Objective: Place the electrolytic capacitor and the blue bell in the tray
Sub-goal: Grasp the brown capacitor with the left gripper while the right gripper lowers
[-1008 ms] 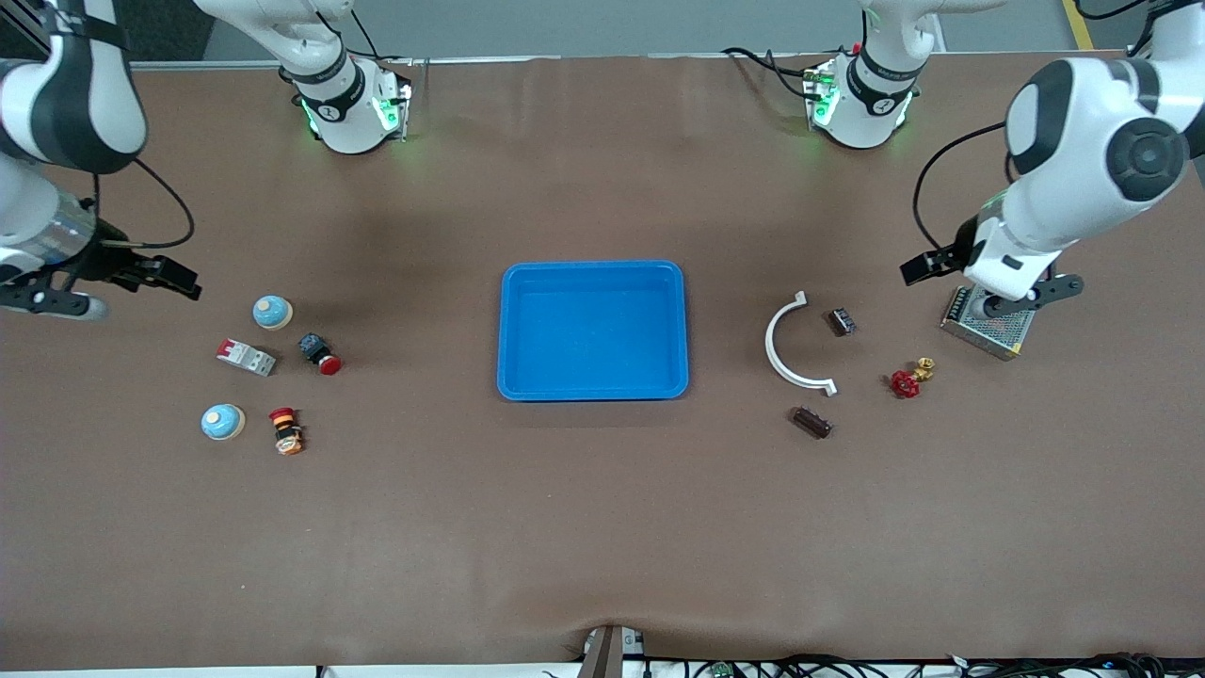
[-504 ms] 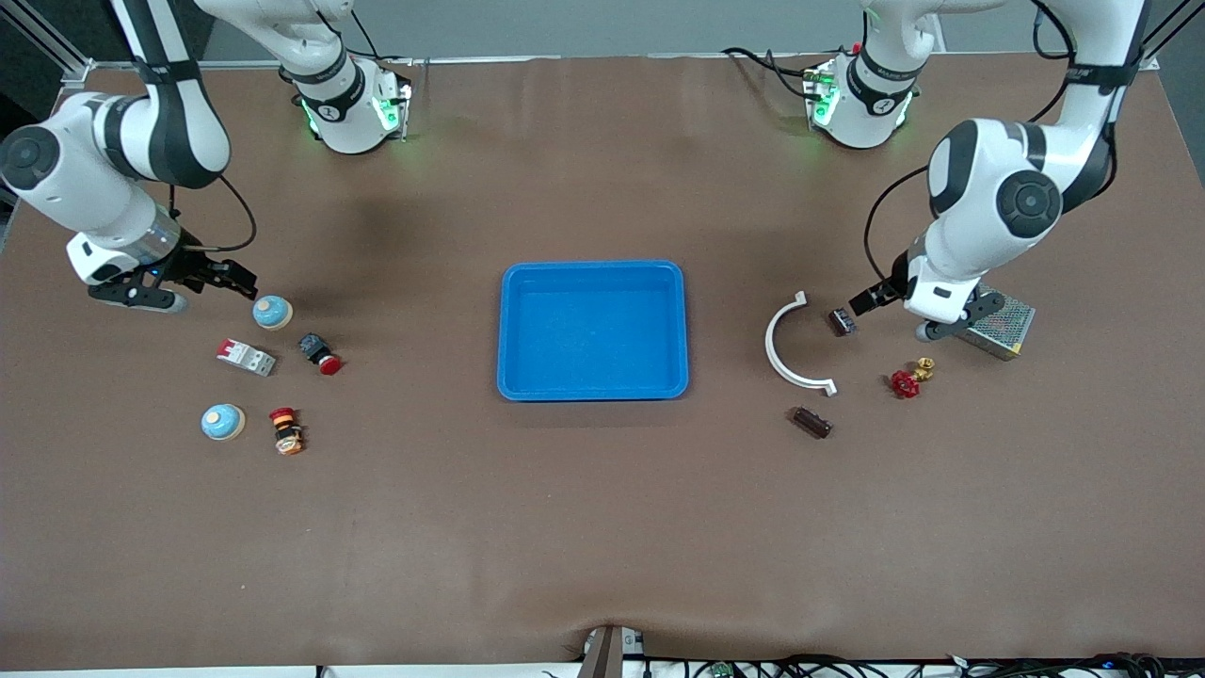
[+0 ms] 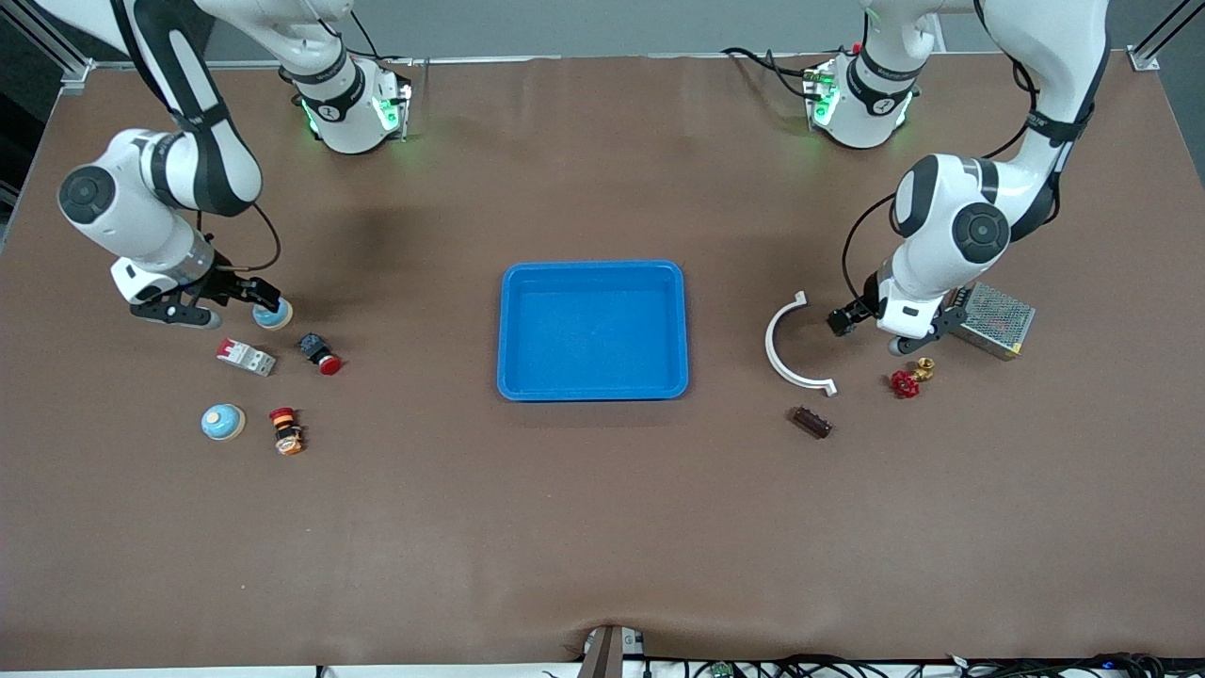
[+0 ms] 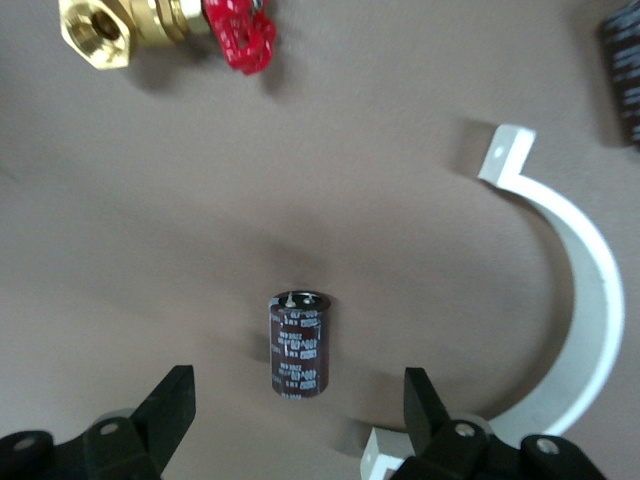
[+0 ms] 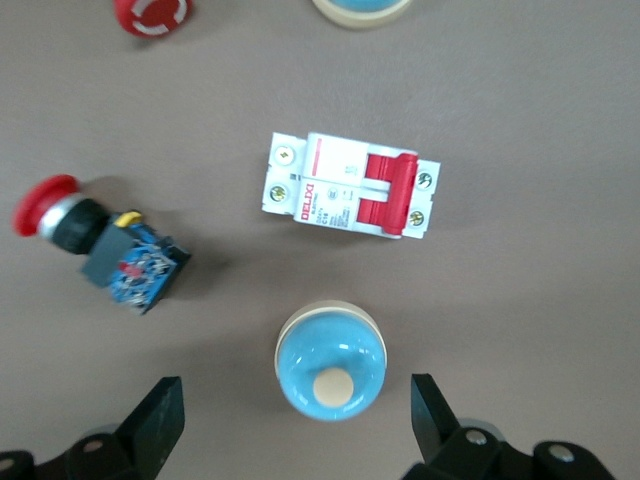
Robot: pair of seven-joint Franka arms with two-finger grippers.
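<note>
The electrolytic capacitor [image 4: 300, 345], a dark brown printed cylinder, lies on the table between the fingers of my open left gripper [image 4: 297, 395], untouched; in the front view that gripper [image 3: 866, 331] hides it. A blue bell [image 5: 330, 375] with a cream knob sits between the fingers of my open right gripper [image 5: 295, 392], with a gap on each side. From the front, this bell [image 3: 275, 315] peeks out beside the right gripper [image 3: 221, 303]. A second blue bell [image 3: 223, 422] stands nearer the front camera. The blue tray [image 3: 593, 268] is mid-table with nothing in it.
A white curved bracket [image 3: 781, 353] lies close beside the capacitor, with a red-handled brass valve [image 3: 908, 379], a dark brown part [image 3: 811, 422] and a metal mesh box [image 3: 993, 320] around it. A circuit breaker [image 3: 247, 357] and two red push buttons [image 3: 318, 354] [image 3: 285, 430] lie near the bells.
Both arms came down and inward. The right gripper moved over the blue bell; the left gripper moved from the mesh box to over the capacitor. Nothing was taken hold of.
</note>
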